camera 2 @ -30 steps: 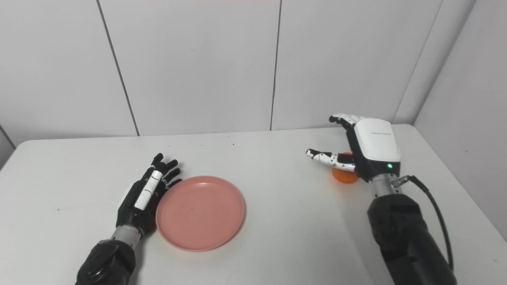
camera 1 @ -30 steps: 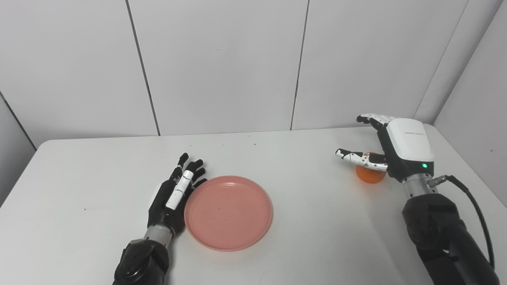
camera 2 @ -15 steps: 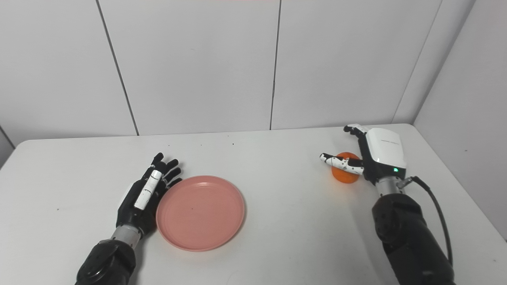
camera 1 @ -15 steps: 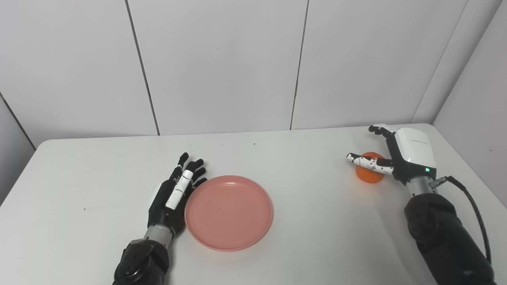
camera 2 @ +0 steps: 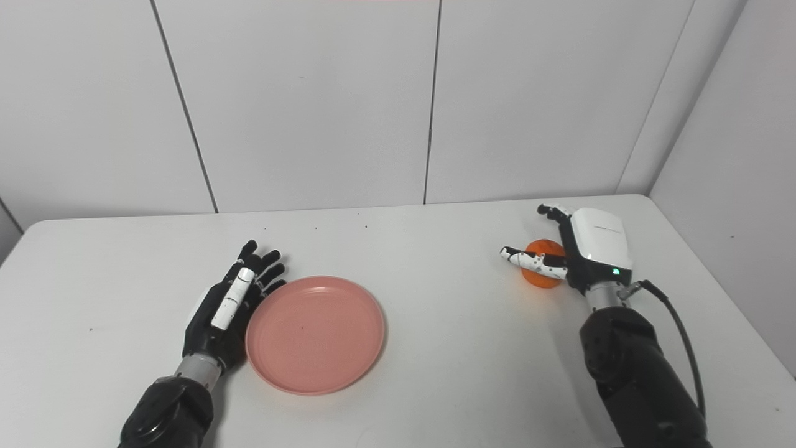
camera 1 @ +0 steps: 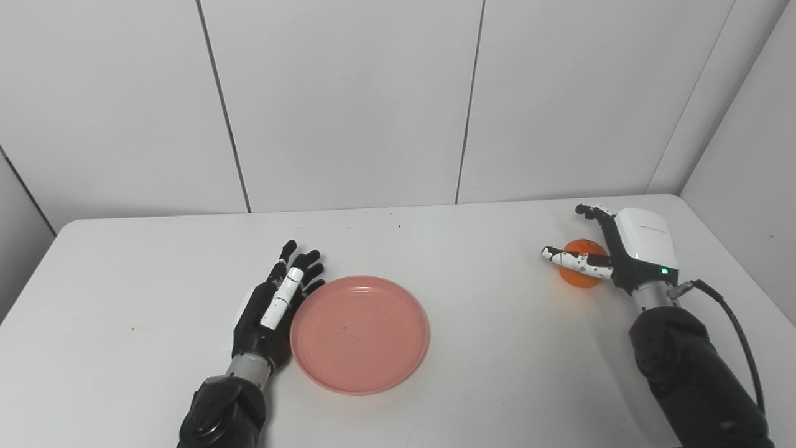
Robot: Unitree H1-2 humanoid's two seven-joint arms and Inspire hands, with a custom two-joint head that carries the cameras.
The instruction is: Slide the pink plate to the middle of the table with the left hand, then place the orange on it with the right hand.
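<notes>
Right hand [camera 1: 622, 249] has dropped low around orange [camera 1: 581, 274], fingers spread, no grasp yet. Left hand [camera 1: 273, 305] flat, fingers extended, against pink plate [camera 1: 359, 334] mid-table. Hand-shell lettering illegible; views agree.

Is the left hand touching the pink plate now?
Touching. In the left eye view the left hand lies flat on the table with its inner edge against the rim of the pink plate; no gap shows there.
</notes>
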